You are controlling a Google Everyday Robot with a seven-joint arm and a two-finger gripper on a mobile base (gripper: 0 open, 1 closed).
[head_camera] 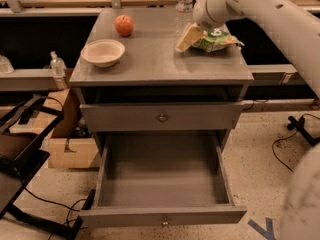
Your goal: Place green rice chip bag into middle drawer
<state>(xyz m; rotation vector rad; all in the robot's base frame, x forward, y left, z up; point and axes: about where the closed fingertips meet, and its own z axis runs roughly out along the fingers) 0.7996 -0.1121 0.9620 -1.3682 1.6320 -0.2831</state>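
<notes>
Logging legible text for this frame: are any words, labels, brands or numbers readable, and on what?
No text can be read.
green rice chip bag, beside the end effector on the cabinet top: print too blurred to read.
water bottle behind it: nothing readable.
</notes>
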